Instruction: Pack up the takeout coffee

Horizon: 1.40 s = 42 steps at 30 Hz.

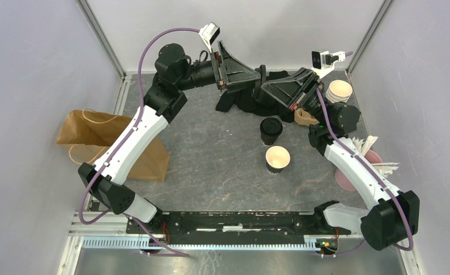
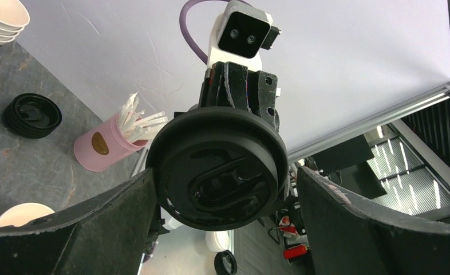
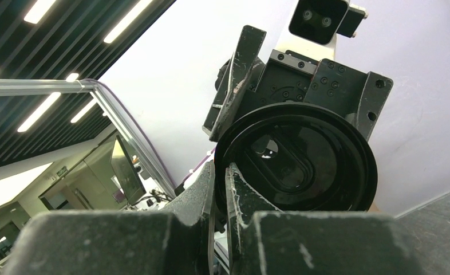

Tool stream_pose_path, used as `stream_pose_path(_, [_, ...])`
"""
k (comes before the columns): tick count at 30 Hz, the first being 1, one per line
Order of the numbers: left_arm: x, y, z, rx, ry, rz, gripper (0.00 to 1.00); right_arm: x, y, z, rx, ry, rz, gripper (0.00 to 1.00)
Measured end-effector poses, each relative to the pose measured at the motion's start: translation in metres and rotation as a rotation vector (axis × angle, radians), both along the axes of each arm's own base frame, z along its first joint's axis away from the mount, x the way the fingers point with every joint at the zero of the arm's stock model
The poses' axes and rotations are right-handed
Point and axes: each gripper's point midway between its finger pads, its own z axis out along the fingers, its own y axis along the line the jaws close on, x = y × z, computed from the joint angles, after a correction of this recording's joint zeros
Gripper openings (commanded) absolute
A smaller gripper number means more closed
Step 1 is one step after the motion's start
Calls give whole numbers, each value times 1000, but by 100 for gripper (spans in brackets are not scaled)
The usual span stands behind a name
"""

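- The right fingers (image 3: pixel 125 240) are pressed close together on the rim of a black lid (image 2: pixel 220 169). They hold it up in the air, standing on its edge.
- The left fingers (image 2: pixel 68 229) are wide apart, one on each side of that lid. From the left wrist view, they do not seem to touch it.
- The two arms meet nose to nose at the far side of the counter (image 1: pixel 211 166), with the lid between them.
- One capped cup (image 1: pixel 271 130) stands upright on the counter, a bit right of the middle. It is small and black, and its lid is on.
- Just in front of it, closer to the arm bases, stands an open cup (image 1: pixel 277 159). It is black outside and cream inside, and it has no lid.
- The two cups are near each other but do not touch. No fingers are on them.
- A brown paper bag (image 1: pixel 91 134) stands upright at the left edge of the counter. The left arm hides part of it.
- A stack of cups (image 1: pixel 339 90) with cream insides sits in the far right corner.
- A small pile of black lids (image 2: pixel 32 114) lies near that stack.
- A pink holder (image 2: pixel 99 150) with white paper sticks in it stands at the right edge — well apart from the two cups.
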Motion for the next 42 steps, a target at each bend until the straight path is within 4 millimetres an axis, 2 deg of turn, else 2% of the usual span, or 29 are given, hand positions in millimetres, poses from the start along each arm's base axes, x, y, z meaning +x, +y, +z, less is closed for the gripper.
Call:
stream_pose_path(11, [0,-7,-5,18,23,-3,79,1,0,0,-1,1,-5,6])
stream_pose_path(17, [1,-9,-6,19,29,10,72,0,-1,0,-5,-2,-11,11])
stream_pose_path(18, [1,-9,-6,19,29,11,71,1,-1,-1,-7,-2,-13,15])
stream_pose_path(20, [1,-10,-6,20,30,15,70,1,-1,-1,-10,-2,-17,30])
stream_pose_path(24, [7,-11,-17,62,32,56,69,4,2,-9,-60,7,-40,49])
stream_pose_path(29, [24,-5,-43,175,31,165,68,34,1,-33,-297,68,-232,73])
stream_pose_path(31, [26,-2,-55,229,29,194,68,50,-10,-40,-429,86,-366,79])
stream_pose_path(34, [29,2,-72,299,21,229,68,58,-34,-55,-601,93,-523,85])
stream_pose_path(38, [29,2,-91,388,-9,275,67,48,-68,-85,-817,118,-663,89])
stream_pose_path(42, [4,-20,-115,497,-64,247,65,27,-103,-108,-976,147,-771,98])
